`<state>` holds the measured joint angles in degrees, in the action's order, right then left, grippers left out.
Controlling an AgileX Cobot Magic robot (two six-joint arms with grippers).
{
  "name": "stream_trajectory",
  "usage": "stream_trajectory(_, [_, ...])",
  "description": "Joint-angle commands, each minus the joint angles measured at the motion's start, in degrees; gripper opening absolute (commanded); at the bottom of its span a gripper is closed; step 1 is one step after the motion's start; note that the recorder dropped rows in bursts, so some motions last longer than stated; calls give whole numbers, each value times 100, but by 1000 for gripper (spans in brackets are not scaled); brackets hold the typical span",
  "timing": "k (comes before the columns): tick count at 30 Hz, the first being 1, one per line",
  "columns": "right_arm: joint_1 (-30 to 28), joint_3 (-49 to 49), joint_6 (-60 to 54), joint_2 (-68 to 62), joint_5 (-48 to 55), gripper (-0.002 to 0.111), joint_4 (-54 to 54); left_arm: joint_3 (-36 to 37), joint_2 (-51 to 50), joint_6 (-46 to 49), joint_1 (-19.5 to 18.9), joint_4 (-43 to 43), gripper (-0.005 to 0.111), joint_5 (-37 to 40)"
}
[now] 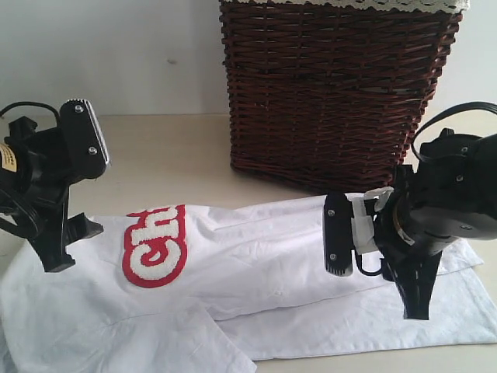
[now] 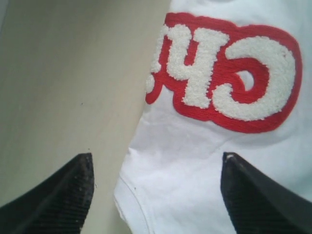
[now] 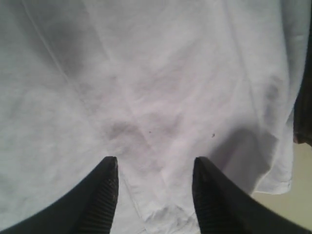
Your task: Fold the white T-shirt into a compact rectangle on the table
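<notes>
Shows one white T-shirt, long axis left-right on surface, lettering leftward; left gripper spread wide, right gripper parted, both empty.

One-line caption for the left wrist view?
Open left gripper hovers over the white T-shirt edge, near its red-outlined lettering, on the table.

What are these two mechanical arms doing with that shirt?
Two robot arms are folding a white T-shirt on the table. The shirt lies partly folded into a long band, with its red-and-white lettering facing up. The left gripper is open over the shirt's edge near the lettering, and the right gripper is open above the plain end. Neither seems to be pinching cloth. A dark wicker basket stands behind.
</notes>
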<state>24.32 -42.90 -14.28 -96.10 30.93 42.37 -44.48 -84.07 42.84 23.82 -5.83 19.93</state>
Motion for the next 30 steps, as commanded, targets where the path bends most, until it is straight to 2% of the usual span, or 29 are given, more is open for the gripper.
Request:
stream_trajectory(1, [-14, -35, 69, 39, 73, 48, -453, 23, 42, -4, 30, 67, 70, -75])
stream_trajectory(5, [-14, -35, -253, 39, 245, 48, -889, 23, 42, -27, 30, 95, 70, -75])
stream_trajectory(14, [-14, -35, -700, -22, 286, 48, -831, 23, 42, -39, 30, 141, 70, -120])
stream_trajectory(28, [-14, -35, -581, -889, -149, 48, 31, 23, 42, -67, 30, 293, 70, -170])
stream_trajectory(30, [-14, -35, -553, -973, -328, 40, 31, 23, 42, -67, 30, 373, 70, -170])
